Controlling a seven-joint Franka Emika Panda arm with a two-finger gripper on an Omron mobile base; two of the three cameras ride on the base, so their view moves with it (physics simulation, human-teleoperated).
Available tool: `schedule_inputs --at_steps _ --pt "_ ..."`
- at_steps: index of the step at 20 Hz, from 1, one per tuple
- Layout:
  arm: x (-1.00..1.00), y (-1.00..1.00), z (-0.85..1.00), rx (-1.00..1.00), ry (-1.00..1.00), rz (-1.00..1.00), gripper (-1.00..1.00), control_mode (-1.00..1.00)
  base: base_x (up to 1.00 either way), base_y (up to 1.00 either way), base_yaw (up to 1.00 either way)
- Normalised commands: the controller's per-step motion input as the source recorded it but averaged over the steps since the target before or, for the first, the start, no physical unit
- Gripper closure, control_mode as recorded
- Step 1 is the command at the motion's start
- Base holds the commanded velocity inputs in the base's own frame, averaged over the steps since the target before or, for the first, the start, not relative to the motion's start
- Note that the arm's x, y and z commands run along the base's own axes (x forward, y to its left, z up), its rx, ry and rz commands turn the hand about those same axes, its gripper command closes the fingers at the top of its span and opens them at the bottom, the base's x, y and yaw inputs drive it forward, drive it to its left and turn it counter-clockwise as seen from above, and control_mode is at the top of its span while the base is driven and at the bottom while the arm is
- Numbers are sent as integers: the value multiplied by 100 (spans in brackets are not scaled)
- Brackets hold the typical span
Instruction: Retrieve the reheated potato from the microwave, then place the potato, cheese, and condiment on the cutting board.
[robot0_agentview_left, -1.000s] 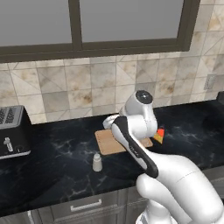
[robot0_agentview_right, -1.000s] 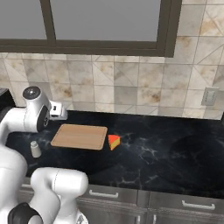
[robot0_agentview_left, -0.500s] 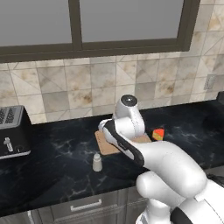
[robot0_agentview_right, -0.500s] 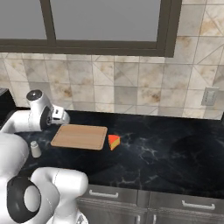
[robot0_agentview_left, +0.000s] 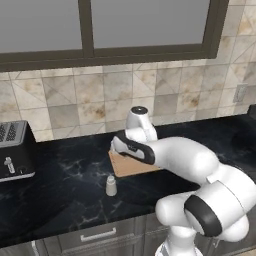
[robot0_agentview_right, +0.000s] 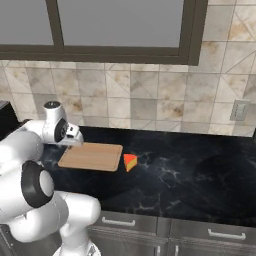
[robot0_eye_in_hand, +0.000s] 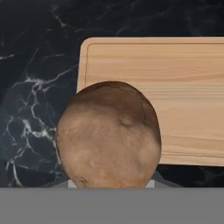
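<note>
Hand view puts the potato (robot0_eye_in_hand: 108, 135) right in front of you, brown and mottled, filling the lower middle and hiding the fingertips; your claw is closed on the potato. Behind it you see the cutting board (robot0_eye_in_hand: 175, 96), its rounded corner at upper left, lying flat on the black marble counter (robot0_eye_in_hand: 35, 65); the potato overlaps the board's near-left edge in this view, and you can't tell whether it touches the wood. Right base view: your gripper (robot0_agentview_right: 75, 138) sits over the board's (robot0_agentview_right: 92, 156) left end near the tiled wall, and the cheese (robot0_agentview_right: 130, 162) lies on the counter just beside the board's right edge, not on it. Left base view: the condiment (robot0_agentview_left: 111, 186) stands upright on the counter in front of the board (robot0_agentview_left: 131, 166), apart from it, arm covering much of the board. Black toaster (robot0_agentview_left: 15, 150) at far left.
</note>
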Motion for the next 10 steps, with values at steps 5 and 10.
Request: schedule_inputs --at_steps 5,10 --pt "25 15 -49 0 13 0 100 -100 0 0 0" --pt "23 10 -43 0 11 -1 100 -100 0 0 0"
